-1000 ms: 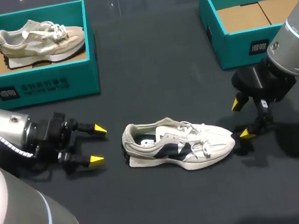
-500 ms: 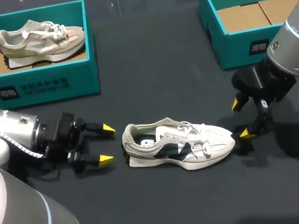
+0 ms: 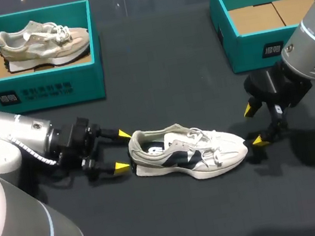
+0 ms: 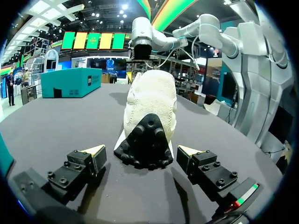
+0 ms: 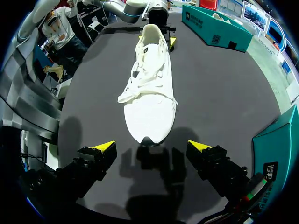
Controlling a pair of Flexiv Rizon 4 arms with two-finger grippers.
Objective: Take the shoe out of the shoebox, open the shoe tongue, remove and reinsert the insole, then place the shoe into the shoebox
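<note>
**White shoe out on the table, an open gripper at each end**

The white shoe (image 3: 187,151) with dark side panels stands on its sole on the dark table (image 3: 158,87), outside both boxes and nearer the robot than either. Its heel points toward the left arm and its toe toward the right arm. The laces lie across the top, with loose ends draped over the side. The collar is open upward and shows a pale inside with a dark mark.

The left gripper (image 3: 122,151) sits low at the heel with its jaws apart. One yellow tip is on each side of the heel, just beside it. In the left wrist view the black heel tread fills the space ahead of the fingers (image 4: 88,161), and a gap shows on both sides, so neither tip grips the shoe.

The right gripper (image 3: 254,125) is at the toe, its jaws also spread wide. In the right wrist view the rounded toe lies just ahead of the gap between the tips and touches neither.

Farther back on the left stands a teal shoebox (image 3: 50,90) holding a beige shoe (image 3: 42,43) on its brown cardboard floor. Well apart from it, at the back right behind the right arm, a second teal shoebox (image 3: 243,49) shows only its cardboard floor.
</note>
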